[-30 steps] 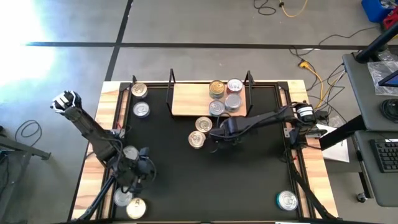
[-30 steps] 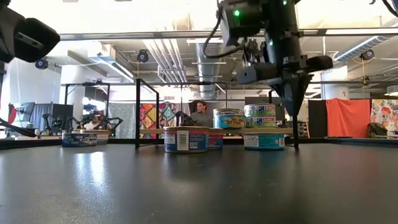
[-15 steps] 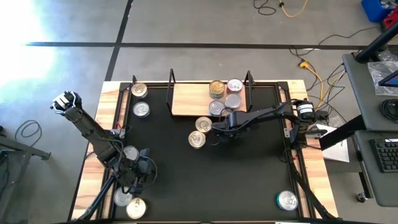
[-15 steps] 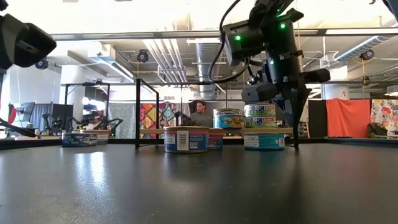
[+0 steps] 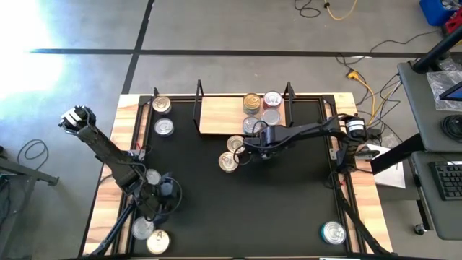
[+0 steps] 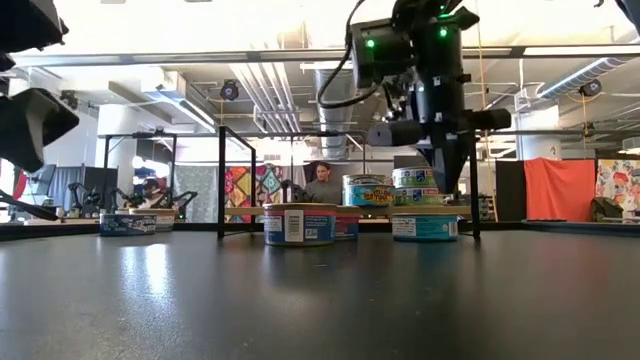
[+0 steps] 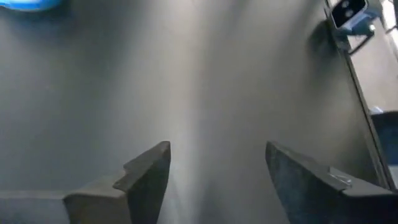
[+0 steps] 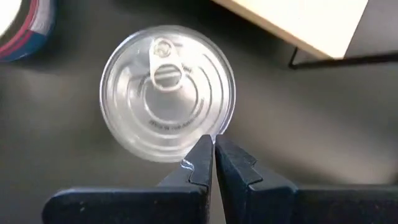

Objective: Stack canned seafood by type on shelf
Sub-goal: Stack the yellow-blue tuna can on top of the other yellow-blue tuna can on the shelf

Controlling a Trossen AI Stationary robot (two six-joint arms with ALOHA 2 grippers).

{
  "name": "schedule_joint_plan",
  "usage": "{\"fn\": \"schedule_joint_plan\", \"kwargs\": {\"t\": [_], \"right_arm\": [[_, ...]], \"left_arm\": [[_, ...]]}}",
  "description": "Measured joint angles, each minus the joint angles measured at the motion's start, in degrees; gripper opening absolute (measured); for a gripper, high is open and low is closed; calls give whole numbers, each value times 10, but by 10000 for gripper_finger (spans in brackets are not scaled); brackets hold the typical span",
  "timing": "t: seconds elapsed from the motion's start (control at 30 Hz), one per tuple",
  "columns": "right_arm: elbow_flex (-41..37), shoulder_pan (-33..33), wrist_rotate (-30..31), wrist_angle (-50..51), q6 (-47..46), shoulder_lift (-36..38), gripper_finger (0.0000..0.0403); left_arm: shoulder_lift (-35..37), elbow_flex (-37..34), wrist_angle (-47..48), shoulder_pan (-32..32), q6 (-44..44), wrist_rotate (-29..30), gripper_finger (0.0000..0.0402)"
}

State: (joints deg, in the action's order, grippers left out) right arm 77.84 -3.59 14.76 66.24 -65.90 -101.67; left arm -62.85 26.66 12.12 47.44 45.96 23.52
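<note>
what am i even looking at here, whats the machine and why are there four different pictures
It is a robot with two dark arms at a black table; each arm ends in two-finger jaws. One picture looks straight down, one looks level across the tabletop, and one comes from a camera on each wrist. Small round tins of seafood lie about the table, and a few sit on a little wooden shelf with wire posts. The right gripper hangs in front of the shelf with its jaws shut and empty; its wrist camera shows a silver-lidded tin right below. The left gripper is over bare table at the near left, jaws apart, holding nothing.
</note>
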Motion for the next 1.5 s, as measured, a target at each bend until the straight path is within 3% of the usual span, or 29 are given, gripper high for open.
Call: {"fn": "schedule_joint_plan", "kwargs": {"t": [0.33, 0.53, 0.7, 0.93, 1.13, 1.23, 1.33, 1.43, 1.5], "right_arm": [[-39, -27, 30, -61, 20, -22, 13], [-32, 2, -50, -66, -26, -27, 13], [21, 56, -127, -82, -63, -27, 13], [70, 86, -99, -33, -42, -26, 13], [11, 77, -53, 48, -67, -26, 13], [-33, 69, -11, 11, -66, -26, 13], [-69, 67, 14, -89, -51, -27, 13], [-78, 72, -14, -183, -19, -27, 13], [-78, 77, -68, -252, 2, -27, 13]], "left_arm": [[0, 7, 13, -1, -19, 30, 259], [0, 19, 36, -1, -15, 30, 259], [0, 27, 55, -1, -19, 30, 259], [0, 27, 55, -1, -21, 29, 259], [0, 25, 55, -1, -16, 25, 259], [0, 24, 54, -1, -28, 30, 259], [0, 23, 55, -3, -35, 48, 259], [-2, 19, 52, -3, -28, 93, 259], [-7, 13, 42, -6, -23, 96, 259]]}}
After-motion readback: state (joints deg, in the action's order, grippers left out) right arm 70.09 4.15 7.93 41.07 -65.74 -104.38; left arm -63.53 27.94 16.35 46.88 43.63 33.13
